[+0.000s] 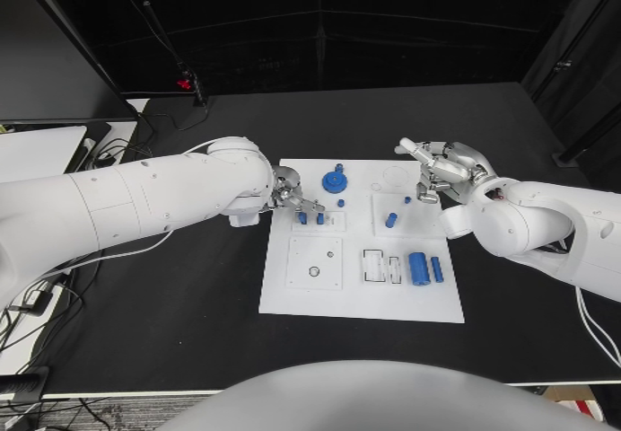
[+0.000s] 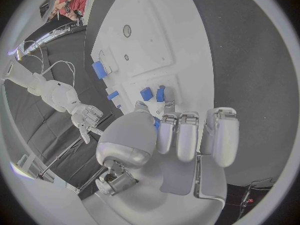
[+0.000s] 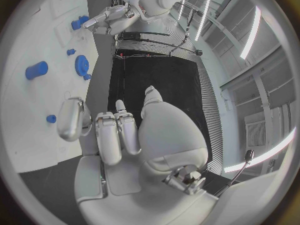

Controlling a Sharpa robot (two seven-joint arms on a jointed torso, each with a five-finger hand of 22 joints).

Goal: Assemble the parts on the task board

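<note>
A small blue part [image 1: 303,216] is pinched by the left hand [image 1: 287,195]; it should be pushed straight down into the board [image 1: 298,296]. The right hand [image 1: 440,171] is curled, holding nothing.

The right hand [image 3: 119,135] is seen empty, fingers curled, beside the task board [image 3: 37,110] carrying a blue gear [image 3: 82,64].

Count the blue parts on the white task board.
9 visible: round gear with a small knob behind it, two pegs by the left hand, two small pegs, tilted peg, large cylinder, slim cylinder. The hands may hide others.
</note>
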